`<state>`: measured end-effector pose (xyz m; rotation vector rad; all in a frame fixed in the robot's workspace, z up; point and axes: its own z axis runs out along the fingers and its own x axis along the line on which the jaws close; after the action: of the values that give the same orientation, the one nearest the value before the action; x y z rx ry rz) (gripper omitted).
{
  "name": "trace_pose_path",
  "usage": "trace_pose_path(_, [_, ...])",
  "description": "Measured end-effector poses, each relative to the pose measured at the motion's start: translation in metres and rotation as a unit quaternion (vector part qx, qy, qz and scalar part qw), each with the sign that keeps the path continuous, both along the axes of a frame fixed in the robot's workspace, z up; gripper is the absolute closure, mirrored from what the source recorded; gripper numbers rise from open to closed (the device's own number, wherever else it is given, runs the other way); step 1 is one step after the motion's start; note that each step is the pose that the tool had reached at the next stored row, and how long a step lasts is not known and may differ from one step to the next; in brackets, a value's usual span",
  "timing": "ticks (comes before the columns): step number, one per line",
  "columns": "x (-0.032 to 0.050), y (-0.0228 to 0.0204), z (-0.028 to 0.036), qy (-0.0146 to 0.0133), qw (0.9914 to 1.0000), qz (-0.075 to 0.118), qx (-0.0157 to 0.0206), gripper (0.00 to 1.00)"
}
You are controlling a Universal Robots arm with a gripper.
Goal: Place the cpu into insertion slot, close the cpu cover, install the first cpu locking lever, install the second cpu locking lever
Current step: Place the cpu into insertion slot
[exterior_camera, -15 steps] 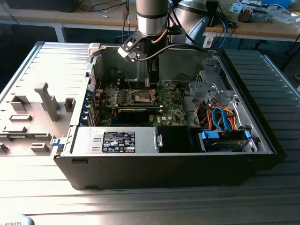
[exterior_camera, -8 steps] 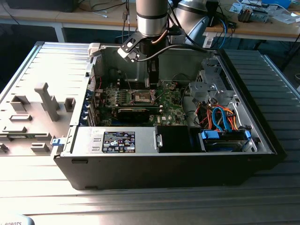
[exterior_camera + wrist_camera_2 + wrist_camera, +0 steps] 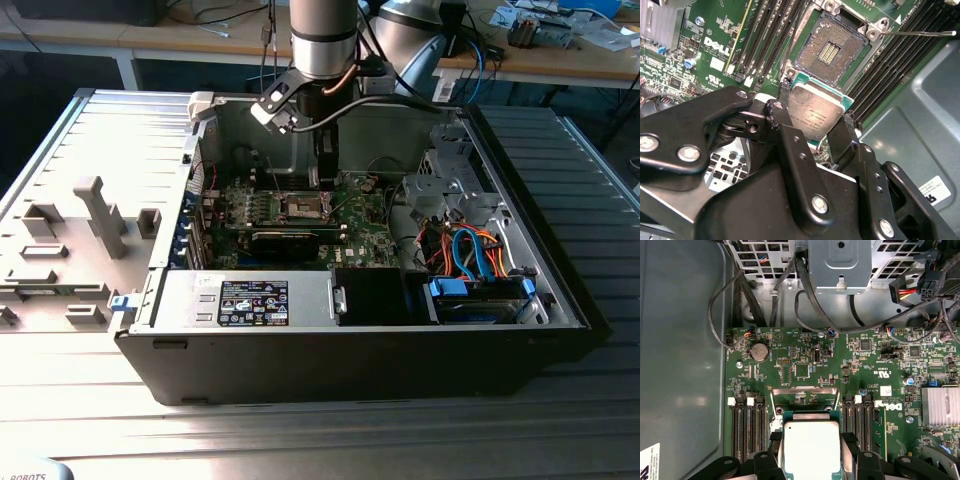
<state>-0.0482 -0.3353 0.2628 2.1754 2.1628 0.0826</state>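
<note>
Flanking the bare insertion slot (image 3: 832,47), mem slots (image 3: 771,30) crowd both sides, so you've little room; your gripper (image 3: 815,106), just beside it, clamps the cpu (image 3: 819,119) by opposite edges.

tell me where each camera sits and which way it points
Exterior view: off the arm, raised, looking down into the open computer case; the arm hangs over the green board.
First wrist view: on the wrist, looking across the board toward a metal bracket; the jaws show, shut on the chip.
Second wrist view: on the wrist, looking past the jaws and chip at the empty socket.
Shared: both wrist views show the chip in the jaws; exterior and second wrist views both show the socket.
</note>
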Motion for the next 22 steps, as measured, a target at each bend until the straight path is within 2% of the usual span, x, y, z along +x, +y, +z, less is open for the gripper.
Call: trace_pose_path(22, [-0.0014, 0.0, -0.0055, 0.0, 1.0, 0.0, 0.0, 0.45])
